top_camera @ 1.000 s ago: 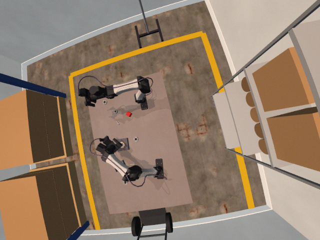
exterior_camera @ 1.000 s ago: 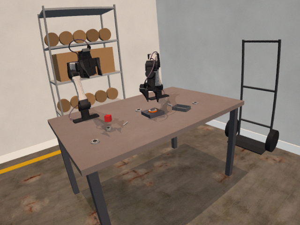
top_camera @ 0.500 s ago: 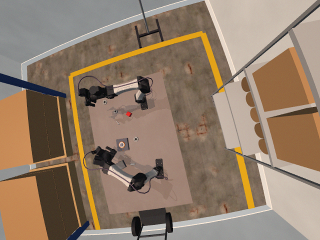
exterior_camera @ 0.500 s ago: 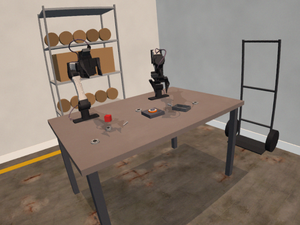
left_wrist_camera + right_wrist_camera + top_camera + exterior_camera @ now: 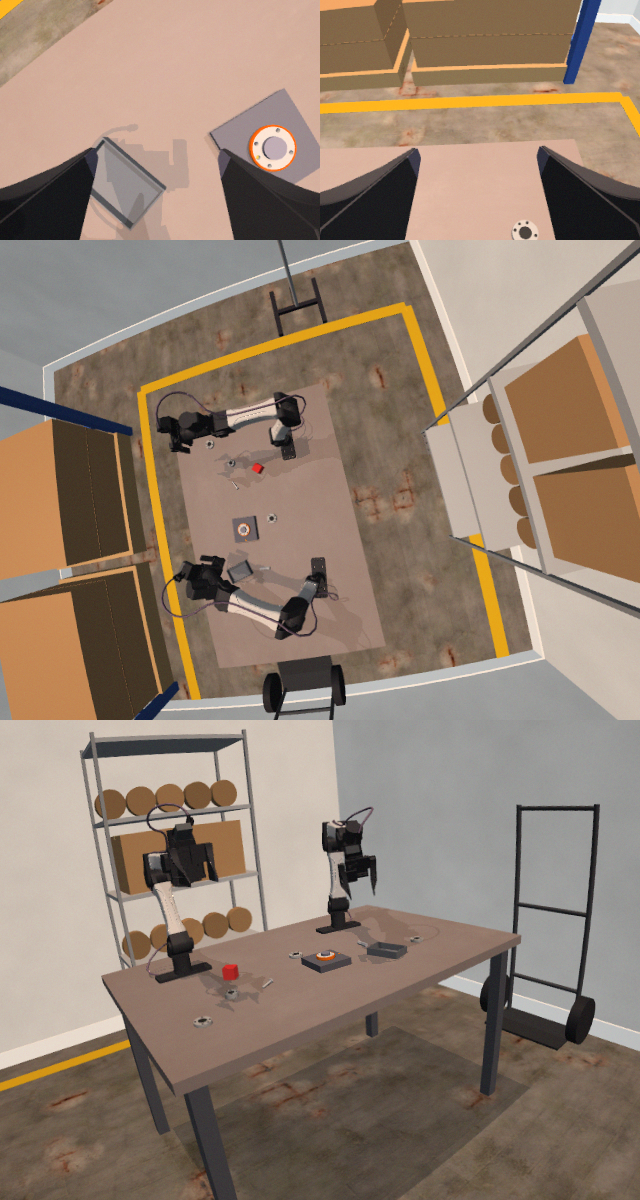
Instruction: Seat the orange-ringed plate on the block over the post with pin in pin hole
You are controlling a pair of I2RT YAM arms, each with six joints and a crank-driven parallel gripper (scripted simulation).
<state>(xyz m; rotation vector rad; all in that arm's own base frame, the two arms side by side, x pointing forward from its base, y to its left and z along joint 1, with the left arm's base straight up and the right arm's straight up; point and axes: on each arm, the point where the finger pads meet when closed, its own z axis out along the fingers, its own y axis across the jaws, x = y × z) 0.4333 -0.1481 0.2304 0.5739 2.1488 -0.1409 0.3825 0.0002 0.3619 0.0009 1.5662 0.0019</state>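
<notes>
The orange-ringed plate (image 5: 239, 531) (image 5: 325, 958) (image 5: 260, 152), pale and disc-shaped, lay on the square dark grey block (image 5: 251, 521) (image 5: 326, 966) (image 5: 240, 125), with the round grey post (image 5: 243, 529) (image 5: 325, 953) (image 5: 275, 148) standing through its centre. It looked flat there, and a small yellowish dot showed in one of its little holes (the left wrist view gave the best look, though I could not tell how fully it was seated).

The left gripper (image 5: 211, 561) (image 5: 361, 895) (image 5: 158, 152) was well above the brown table (image 5: 310, 488) (image 5: 439, 926) (image 5: 150, 75) (image 5: 470, 175), its fingers spread wide and released, apart from the plate. The right gripper (image 5: 180, 449) (image 5: 201, 882) (image 5: 478, 151) was also raised, its fingers parted and grasping nothing.

An open dark grey rectangular tray (image 5: 243, 576) (image 5: 385, 955) (image 5: 136, 163) sat near the block. A bright red cube (image 5: 257, 467) (image 5: 230, 972) lay between the block and the right gripper's side of the table, with a slim silvery bolt (image 5: 234, 485) (image 5: 267, 983) near it. A pale round flange with a dark centre (image 5: 209, 448) (image 5: 202, 1025) (image 5: 523, 224) lay near the right gripper's end of the table.

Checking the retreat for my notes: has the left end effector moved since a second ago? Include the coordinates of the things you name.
Yes. In the exterior view, the left end effector (image 5: 199, 566) (image 5: 361, 894) (image 5: 158, 152) has risen and shifted toward the picture's right, away from the block (image 5: 236, 537) (image 5: 310, 961) (image 5: 285, 107).
</notes>
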